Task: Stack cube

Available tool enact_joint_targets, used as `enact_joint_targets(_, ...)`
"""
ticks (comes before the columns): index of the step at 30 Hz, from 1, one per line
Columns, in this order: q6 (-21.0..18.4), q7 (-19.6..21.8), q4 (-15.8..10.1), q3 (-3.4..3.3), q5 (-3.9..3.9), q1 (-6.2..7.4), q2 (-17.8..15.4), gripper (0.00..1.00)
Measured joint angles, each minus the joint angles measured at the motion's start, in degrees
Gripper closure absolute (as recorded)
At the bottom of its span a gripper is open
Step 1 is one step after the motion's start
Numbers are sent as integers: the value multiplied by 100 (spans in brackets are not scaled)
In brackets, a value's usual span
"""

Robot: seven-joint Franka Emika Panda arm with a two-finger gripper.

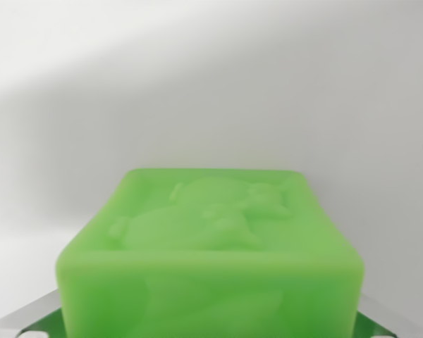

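The cube [210, 246] fills the lower middle of the wrist view, a translucent green block with rounded edges and a raised figure moulded into its upper face. It sits very close under the camera, reaching from about 8 o'clock to 4 o'clock of the picture, and its bottom runs off the lower edge. Behind it, from 9 o'clock across 12 to 3, lies only a pale, bare worktop [211, 84] with a soft shadow across it; no 2nd cube shows anywhere.

At 7 o'clock and 5 o'clock, small grey and green slivers [46, 320] peek out beside the block's lower corners. They may be parts of the claw or something beneath the block; I cannot tell which. So whether the claw is spread or clamped, and whether it grips the cube, cannot be told from this view.

Risks, as I judge them:
1. The target for stacking is out of sight, so a placement made from this view alone could land off-centre and topple.
2. The block looks smooth and rounded; a grip on its sides could slip or let it twist.
3. The embossed face is uneven, so anything set upon it may rock.
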Motion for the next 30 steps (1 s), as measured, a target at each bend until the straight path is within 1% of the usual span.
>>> enact_joint_targets(17, -8, 0, -4, 0, 0, 0, -16, 100)
enact_joint_targets(30, -134, 0, -86, -6, 0, 3, -248, 100)
